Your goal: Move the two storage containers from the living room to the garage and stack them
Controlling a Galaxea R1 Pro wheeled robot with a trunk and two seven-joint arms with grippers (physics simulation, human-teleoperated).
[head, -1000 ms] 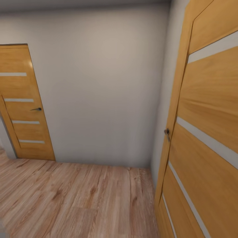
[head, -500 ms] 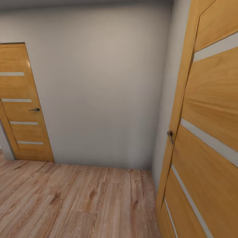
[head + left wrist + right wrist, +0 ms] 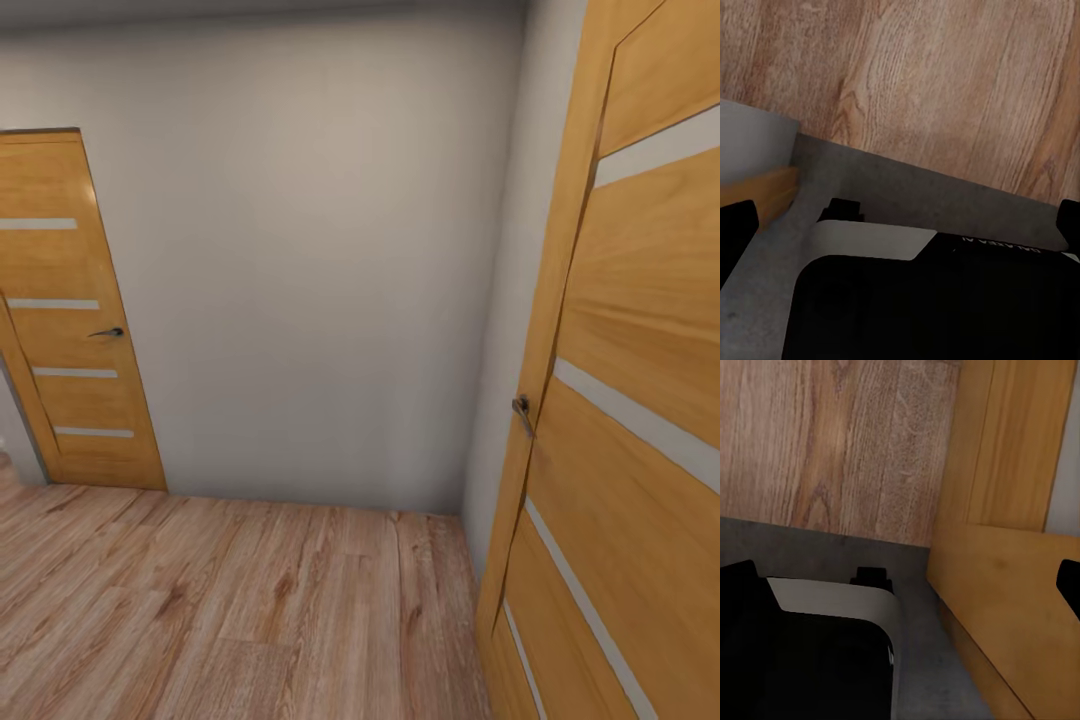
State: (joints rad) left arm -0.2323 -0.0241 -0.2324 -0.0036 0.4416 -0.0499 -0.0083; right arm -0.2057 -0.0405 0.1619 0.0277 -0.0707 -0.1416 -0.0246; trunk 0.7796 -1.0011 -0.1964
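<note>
The two storage containers are out of view. In the left wrist view my left gripper (image 3: 900,225) is open, its black fingertips (image 3: 735,234) at the picture's two sides and nothing between them. Beneath it a strip of dark grey concrete floor (image 3: 915,191) meets light wood planks (image 3: 945,75). My right gripper (image 3: 901,579) is open and empty as well, hanging over the same grey floor (image 3: 817,551) close to an orange wooden door (image 3: 1020,585).
An open orange door (image 3: 640,400) with a metal handle (image 3: 521,410) stands close at the right. A second, shut orange door (image 3: 70,310) is at the far left in a pale grey wall (image 3: 320,270). Wood plank floor (image 3: 250,610) lies ahead. My black-and-white base (image 3: 930,300) is below.
The whole head view has shifted slightly: the right door and its handle sit a little further right and lower, so the camera has moved. Nothing else differs.
</note>
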